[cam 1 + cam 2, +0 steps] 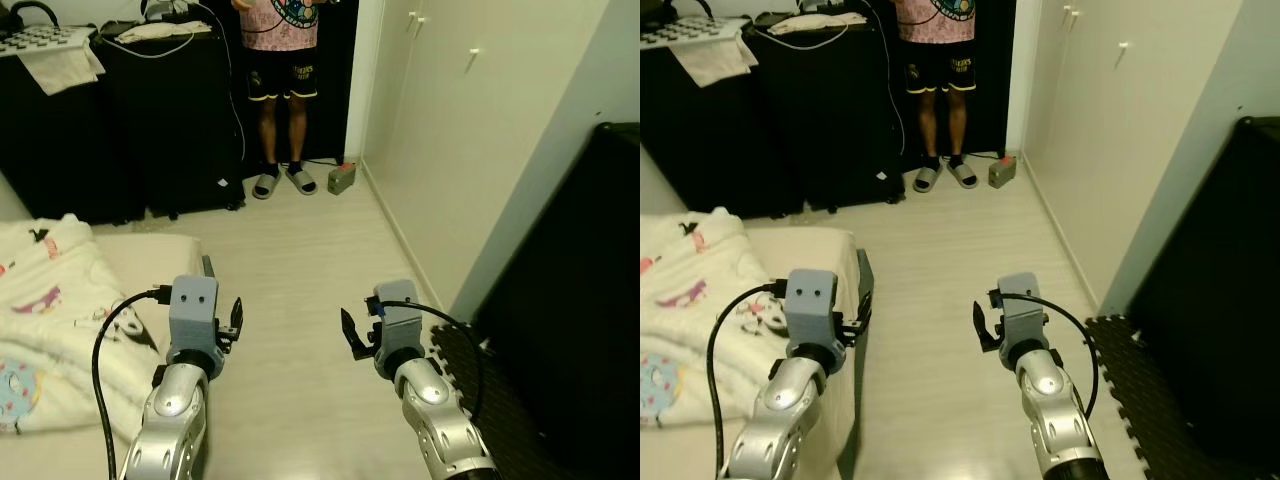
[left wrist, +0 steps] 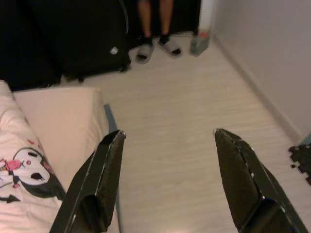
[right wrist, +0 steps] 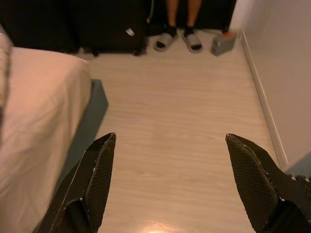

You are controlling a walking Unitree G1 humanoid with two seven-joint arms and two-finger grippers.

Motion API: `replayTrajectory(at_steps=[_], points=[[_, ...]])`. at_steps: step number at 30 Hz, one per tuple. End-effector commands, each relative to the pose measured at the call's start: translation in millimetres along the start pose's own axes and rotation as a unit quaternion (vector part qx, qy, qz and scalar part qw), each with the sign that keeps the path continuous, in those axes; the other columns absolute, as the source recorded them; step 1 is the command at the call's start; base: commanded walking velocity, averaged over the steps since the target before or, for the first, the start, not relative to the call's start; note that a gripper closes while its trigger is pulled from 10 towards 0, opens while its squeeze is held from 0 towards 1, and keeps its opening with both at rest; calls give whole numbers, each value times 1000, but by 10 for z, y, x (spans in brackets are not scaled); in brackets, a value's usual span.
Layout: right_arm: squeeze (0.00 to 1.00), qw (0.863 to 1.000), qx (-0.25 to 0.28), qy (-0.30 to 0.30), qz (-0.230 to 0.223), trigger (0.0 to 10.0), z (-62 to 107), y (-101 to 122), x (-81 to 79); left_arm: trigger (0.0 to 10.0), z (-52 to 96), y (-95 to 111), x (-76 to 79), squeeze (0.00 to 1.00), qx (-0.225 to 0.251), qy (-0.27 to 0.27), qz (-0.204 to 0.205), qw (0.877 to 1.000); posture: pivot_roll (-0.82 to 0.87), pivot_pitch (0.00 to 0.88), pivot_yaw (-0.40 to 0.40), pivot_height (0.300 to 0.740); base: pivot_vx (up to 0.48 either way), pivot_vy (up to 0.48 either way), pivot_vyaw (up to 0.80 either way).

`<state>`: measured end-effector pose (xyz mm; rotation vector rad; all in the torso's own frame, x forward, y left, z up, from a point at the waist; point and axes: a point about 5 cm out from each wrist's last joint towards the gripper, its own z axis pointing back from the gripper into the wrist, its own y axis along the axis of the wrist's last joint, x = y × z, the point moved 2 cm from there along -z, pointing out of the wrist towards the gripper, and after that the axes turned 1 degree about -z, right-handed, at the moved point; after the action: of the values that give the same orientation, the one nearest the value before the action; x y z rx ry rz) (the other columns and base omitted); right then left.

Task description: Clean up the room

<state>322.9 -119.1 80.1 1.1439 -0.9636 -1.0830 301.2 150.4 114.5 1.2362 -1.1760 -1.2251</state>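
Note:
A bed (image 1: 150,255) stands on my left with a rumpled white blanket (image 1: 50,310) printed with cartoon figures. A small grey box (image 1: 342,178) with a red top lies on the pale wood floor (image 1: 300,260) by the far wall. My left gripper (image 1: 232,325) is held out beside the bed's edge, open and empty. Over the bare floor, my right gripper (image 1: 355,335) is open and empty too. In the wrist views the left fingers (image 2: 104,174) and the right fingers (image 3: 95,179) stand wide apart with floor between them.
A person (image 1: 282,60) in sandals stands at the far end, before dark cabinets (image 1: 180,120) with cables and cloth on top. White wardrobe doors (image 1: 450,120) line the right side. A tall black object (image 1: 590,300) and black foam mats (image 1: 470,370) lie at near right.

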Motion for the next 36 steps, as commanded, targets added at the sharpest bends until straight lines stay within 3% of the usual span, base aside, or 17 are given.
replayTrajectory(at_steps=[1, 36], points=[[0, 1000, 0, -2, -7, 10000, 5, -2, 0, 10000, 18, -44, -9, 0, -10, -1, 3, 1000, -61, 112, 11, 740, 458, 0, 0], [0, 1000, -4, 2, -1, 10000, 10, -18, -29, 10000, 29, -31, 15, 0, -9, -12, 8, 1000, -62, 117, 14, 740, 458, 0, 0]])
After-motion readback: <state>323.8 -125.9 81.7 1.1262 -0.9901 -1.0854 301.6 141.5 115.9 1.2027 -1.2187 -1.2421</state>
